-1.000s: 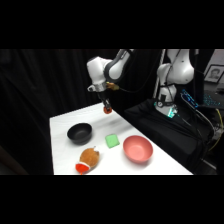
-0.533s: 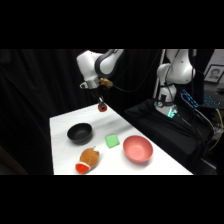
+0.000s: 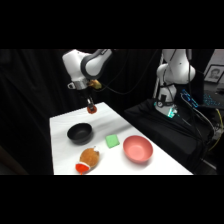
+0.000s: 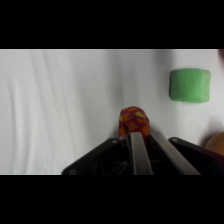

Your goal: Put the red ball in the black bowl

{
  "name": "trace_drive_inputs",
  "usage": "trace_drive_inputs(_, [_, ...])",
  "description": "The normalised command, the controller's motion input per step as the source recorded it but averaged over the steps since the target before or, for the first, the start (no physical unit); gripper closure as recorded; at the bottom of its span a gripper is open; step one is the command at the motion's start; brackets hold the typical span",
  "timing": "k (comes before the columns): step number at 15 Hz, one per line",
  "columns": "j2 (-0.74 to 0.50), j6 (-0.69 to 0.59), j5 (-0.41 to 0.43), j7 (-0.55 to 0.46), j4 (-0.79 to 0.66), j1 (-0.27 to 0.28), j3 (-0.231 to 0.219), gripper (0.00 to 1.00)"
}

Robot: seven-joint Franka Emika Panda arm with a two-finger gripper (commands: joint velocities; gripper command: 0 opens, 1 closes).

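My gripper [image 3: 91,107] hangs above the far part of the white table, shut on the red ball [image 3: 91,109]. In the wrist view the red ball [image 4: 133,121] shows as a small red-orange ball with yellow flecks, held at my fingertips [image 4: 136,137] over bare white cloth. The black bowl [image 3: 80,133] stands on the table below and nearer the camera than the ball, somewhat to its left. It holds nothing that I can see. The bowl is out of the wrist view.
A green block [image 3: 112,141] lies at mid-table, also seen in the wrist view as a green block [image 4: 189,85] at upper right. A pink-red bowl [image 3: 137,148] stands at the right front. A brown plush toy [image 3: 88,159] with a red piece lies near the front edge.
The arm has swung left across the table with the ball held in the gripper, bringing it closer to the black bowl's side.
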Motion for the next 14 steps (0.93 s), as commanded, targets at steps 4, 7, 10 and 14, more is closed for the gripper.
trace_drive_inputs(4, [0.33, -0.11, 0.132, 0.05, 0.57, -0.053, 0.043, 0.98])
trace_drive_inputs(7, [0.34, -0.05, 0.153, 0.08, 0.52, -0.058, 0.082, 0.98])
trace_drive_inputs(10, [0.33, 0.03, 0.146, 0.09, 0.45, -0.061, 0.093, 0.98])
trace_drive_inputs(14, [0.32, 0.07, 0.138, 0.06, 0.38, -0.076, 0.097, 0.98])
